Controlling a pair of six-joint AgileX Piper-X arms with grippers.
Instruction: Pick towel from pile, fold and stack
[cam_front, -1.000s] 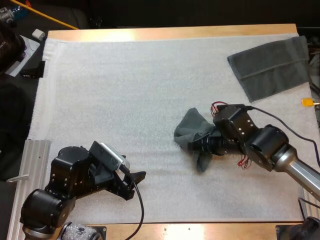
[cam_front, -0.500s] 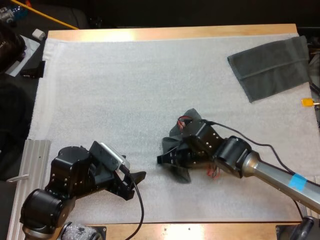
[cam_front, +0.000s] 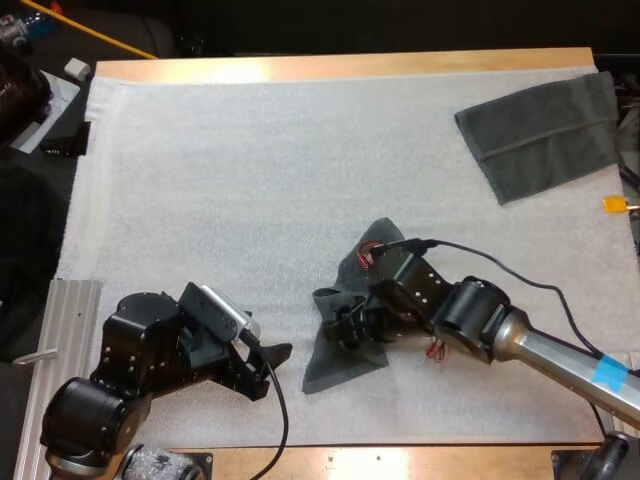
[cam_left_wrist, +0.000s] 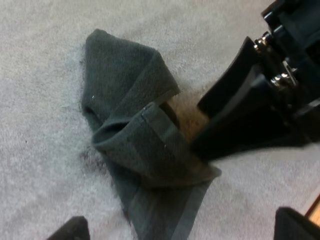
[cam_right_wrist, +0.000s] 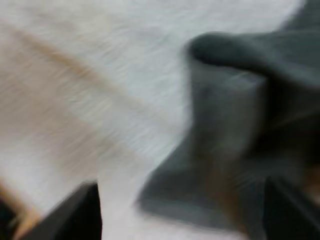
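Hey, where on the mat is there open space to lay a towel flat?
The mat's far left half is bare, from its far edge down to the left gripper. Also free: the strip between the folded towel and the crumpled towel. It is crowded at the near middle, around the right gripper.

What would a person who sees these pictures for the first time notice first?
Most striking is the crumpled towel, dark grey-green, on the near half of the white mat, with my right gripper open and down at its rumpled top. Next comes the second towel, lying flat at the mat's far right corner. My left gripper sits open near the mat's near edge, pointing toward the crumpled towel.
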